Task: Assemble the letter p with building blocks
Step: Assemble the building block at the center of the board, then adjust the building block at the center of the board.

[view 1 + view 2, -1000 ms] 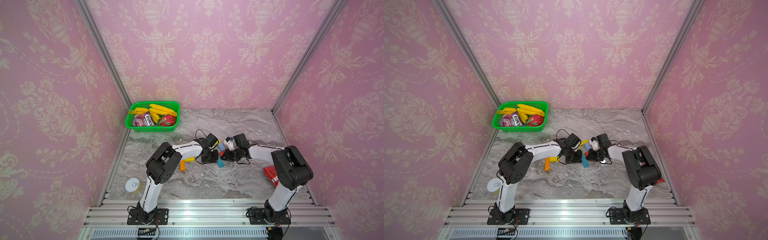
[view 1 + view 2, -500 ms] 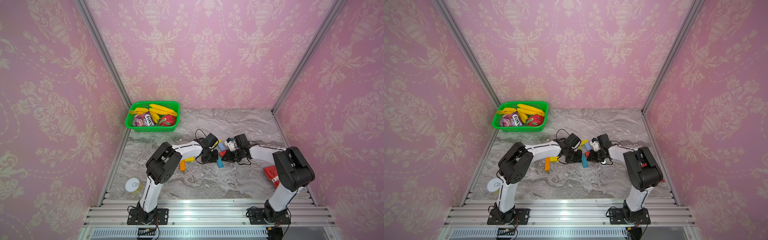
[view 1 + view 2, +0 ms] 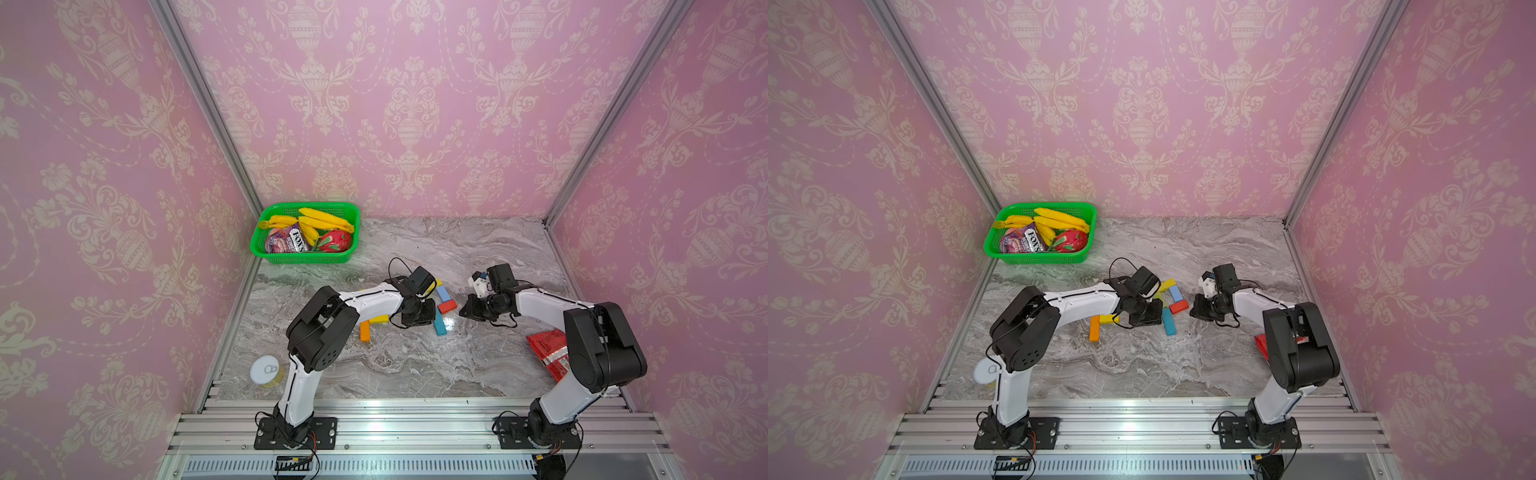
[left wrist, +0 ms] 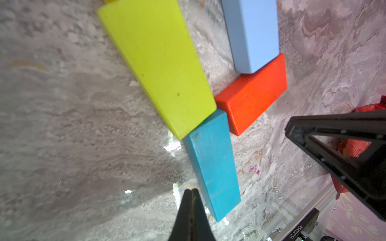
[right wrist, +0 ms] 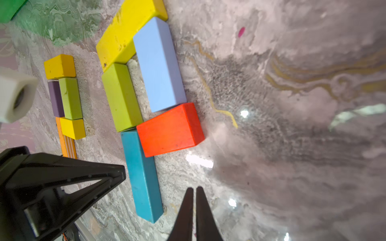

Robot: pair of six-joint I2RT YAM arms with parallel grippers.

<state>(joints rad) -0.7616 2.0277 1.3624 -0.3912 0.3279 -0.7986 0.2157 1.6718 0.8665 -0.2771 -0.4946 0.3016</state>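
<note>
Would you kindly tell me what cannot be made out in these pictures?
Both top views: the long yellow block, partly under the left arm.
Right wrist view: the purple block, partly behind a lime block.
Both top views: the red packet, partly behind the right arm.
A top view: the can, partly behind the left arm.
</note>
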